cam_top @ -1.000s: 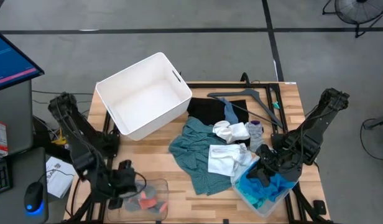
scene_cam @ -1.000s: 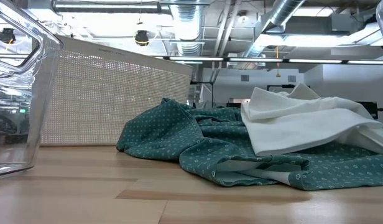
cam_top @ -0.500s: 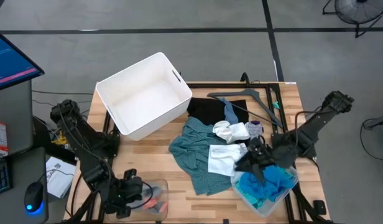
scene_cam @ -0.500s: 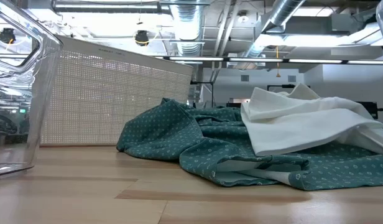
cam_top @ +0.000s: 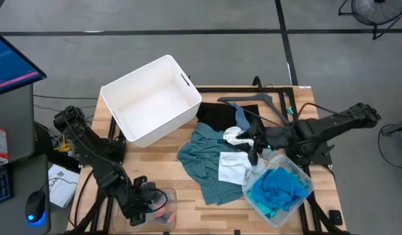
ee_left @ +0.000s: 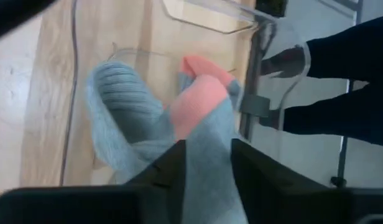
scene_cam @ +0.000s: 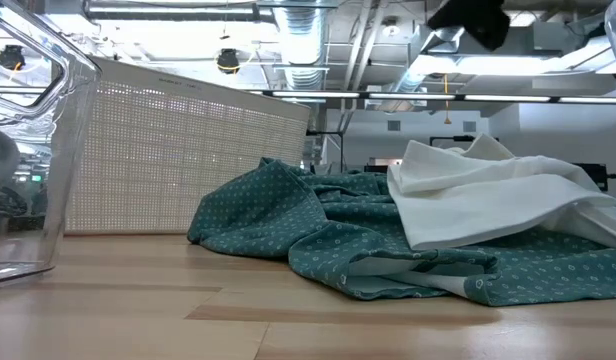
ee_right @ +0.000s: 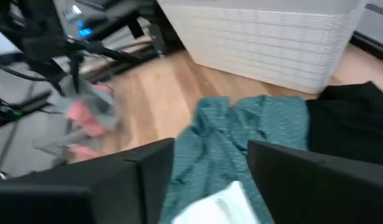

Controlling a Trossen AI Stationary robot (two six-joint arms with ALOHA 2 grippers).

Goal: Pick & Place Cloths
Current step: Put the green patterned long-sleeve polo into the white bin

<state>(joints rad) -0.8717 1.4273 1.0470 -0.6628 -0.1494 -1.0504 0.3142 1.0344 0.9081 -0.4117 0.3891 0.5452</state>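
In the high view, the left gripper point(cam_top: 147, 199) is seen low over a clear plastic tub point(cam_top: 167, 193) at the table's near left corner, with a grey-and-orange sock point(cam_top: 163, 212) lying in the tub beneath it. The right gripper point(cam_top: 252, 149) is stretched toward the middle of the wooden table point(cam_top: 188, 196), above a white cloth point(cam_top: 235, 164) that rests on a dark teal-green cloth point(cam_top: 200, 155). A bright turquoise cloth point(cam_top: 277, 188) fills a second clear tub point(cam_top: 304, 177) at the near right corner. A black cloth point(cam_top: 220, 116) lies beside a white bin point(cam_top: 149, 99), and a black hanger point(cam_top: 266, 104) lies farther back. In the low view, the teal-green cloth point(scene_cam: 318, 230) is spread on the table with the white cloth point(scene_cam: 488, 195) draped on top, touching it. In the left wrist view, the 2 fingers point(ee_left: 163, 171) are seen parted, with the grey-and-orange sock point(ee_left: 179, 118) showing in the gap, lying in the tub; no clamping on it can be made out. In the right wrist view, the 2 fingers point(ee_right: 285, 168) are held apart and empty above the teal-green cloth point(ee_right: 241, 134), with the white bin point(ee_right: 266, 37) beyond.
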